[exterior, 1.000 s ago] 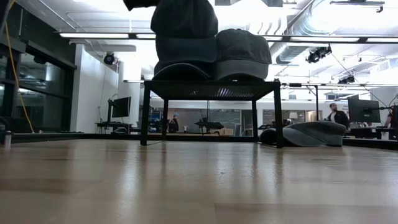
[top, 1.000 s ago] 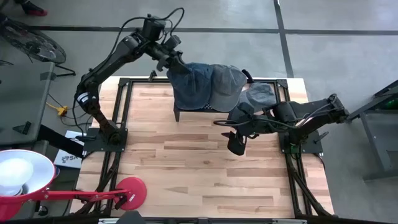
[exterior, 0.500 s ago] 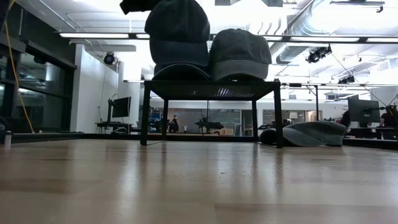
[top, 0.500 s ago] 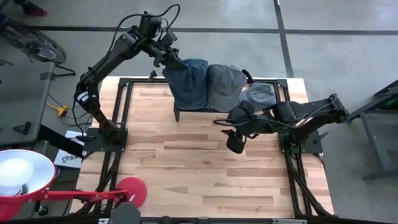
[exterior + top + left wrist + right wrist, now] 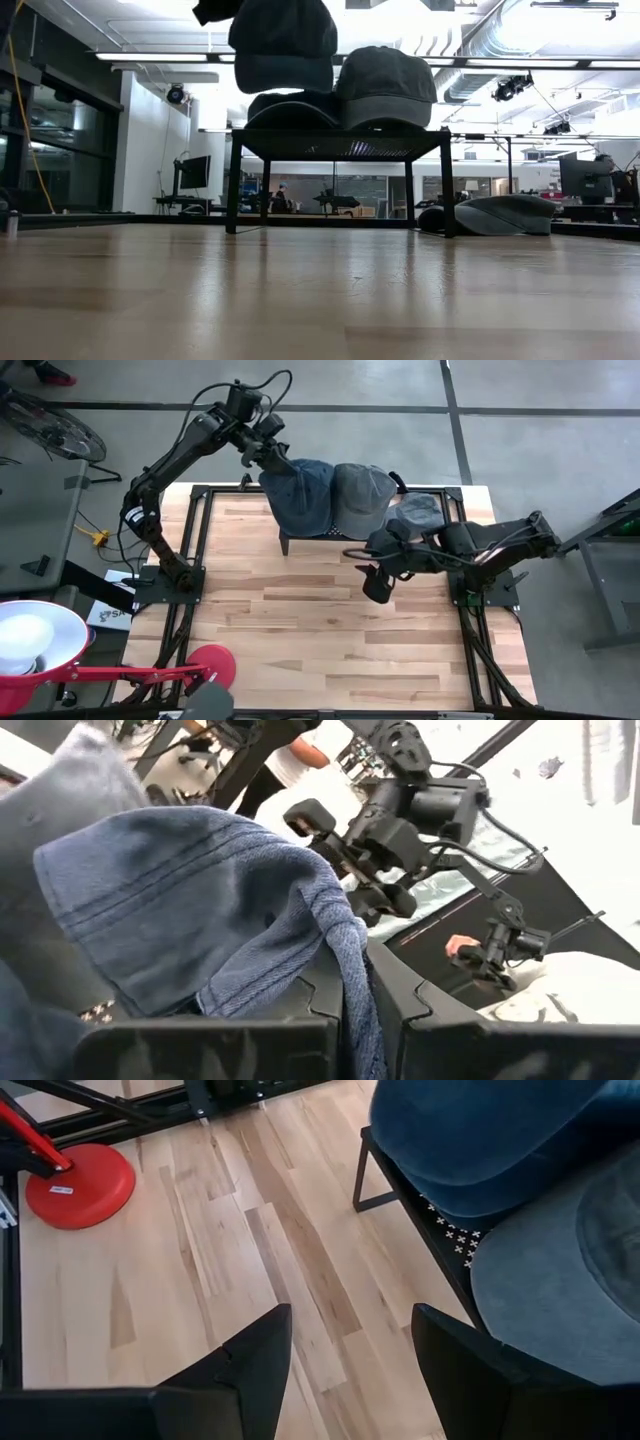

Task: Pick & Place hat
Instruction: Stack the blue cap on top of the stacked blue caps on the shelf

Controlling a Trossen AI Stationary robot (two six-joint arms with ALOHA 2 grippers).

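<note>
A blue denim hat [image 5: 300, 495] hangs from my left gripper [image 5: 268, 455], which is shut on it at the table's far edge. In the low view this denim hat [image 5: 283, 45] floats just above another dark hat [image 5: 290, 107], which rests on a black stand [image 5: 340, 138]. A grey hat [image 5: 362, 495] sits beside it on the stand. One more hat [image 5: 420, 510] lies on the table to the right. My right gripper [image 5: 378, 585] hovers open over the table, near the stand's right front. My left gripper pinches a fold of the denim at the hat's rim [image 5: 350, 995] between its two fingers, coming in from the far left and slanting down. The hat's crown [image 5: 190, 900] bulges out beyond the fingers. The hat is lifted clear of the hat below it.
The stand's rim [image 5: 420, 1200] and the hats on it fill the far middle of the table. A red round base [image 5: 212, 665] stands at the near left edge. Bare wood [image 5: 300, 620] lies across the near half. People and desks show in the room behind.
My left gripper has drawn slightly toward the table's left, still shut on the denim hat. The hat has come up off the dark hat beneath it, and a gap now shows between them. The other hats have stayed in place.
</note>
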